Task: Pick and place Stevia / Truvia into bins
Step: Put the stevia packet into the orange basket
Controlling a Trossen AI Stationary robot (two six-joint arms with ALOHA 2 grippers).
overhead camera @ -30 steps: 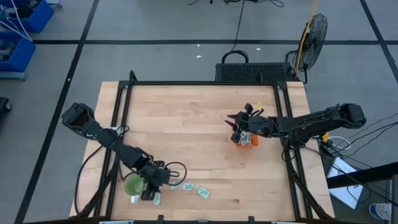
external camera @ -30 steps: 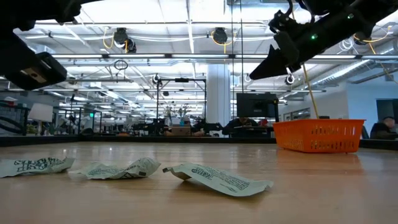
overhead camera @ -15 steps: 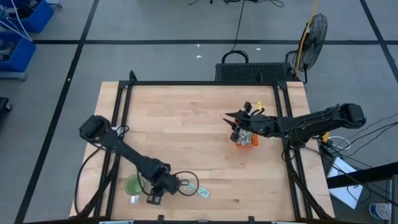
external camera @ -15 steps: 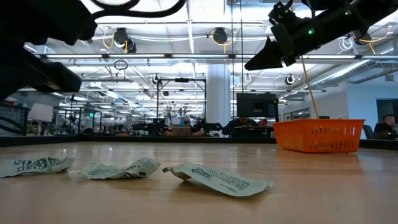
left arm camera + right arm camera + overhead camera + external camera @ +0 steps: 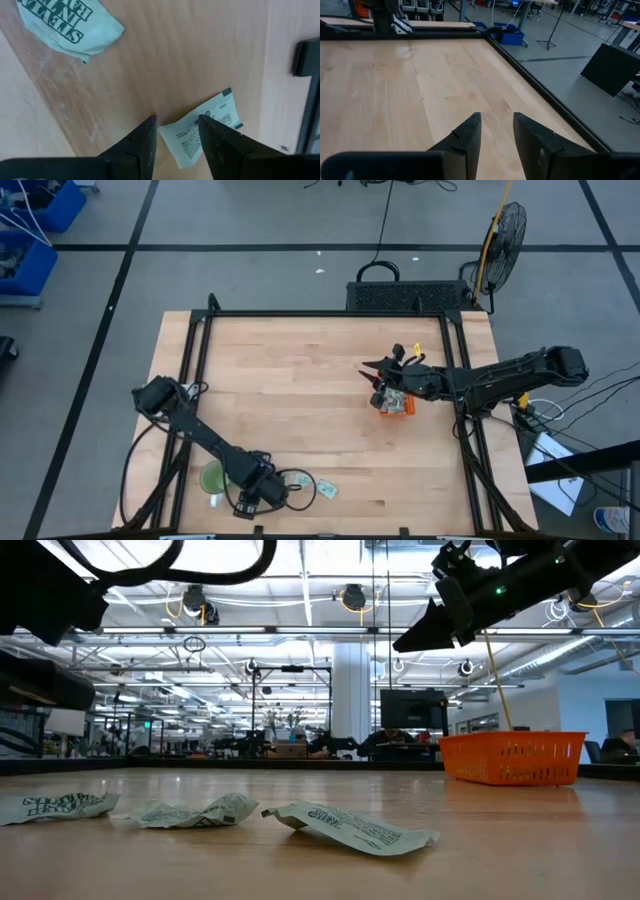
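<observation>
Several pale green Stevia sachets lie flat on the wood near the table's front edge (image 5: 327, 491), and three show in the low view (image 5: 350, 828). My left gripper (image 5: 177, 122) points steeply down over them, open, fingertips standing either side of one sachet's end (image 5: 200, 132). I cannot tell if they touch it. Another sachet (image 5: 70, 25) lies farther off. The orange bin (image 5: 404, 409) stands right of centre, with my right gripper (image 5: 375, 378) hovering open and empty at its left edge.
A round green cup (image 5: 213, 478) stands just left of my left gripper, near the front left corner. The table's black frame rails (image 5: 530, 85) run along its edges. Bare wood stretches between the sachets and the orange bin (image 5: 512, 758).
My left gripper has gone from beside the green cup toward the table's front edge, sunk lower, and tipped to point more steeply down, ending over the sachets. Its fingers have stayed open. The sachets have not moved.
</observation>
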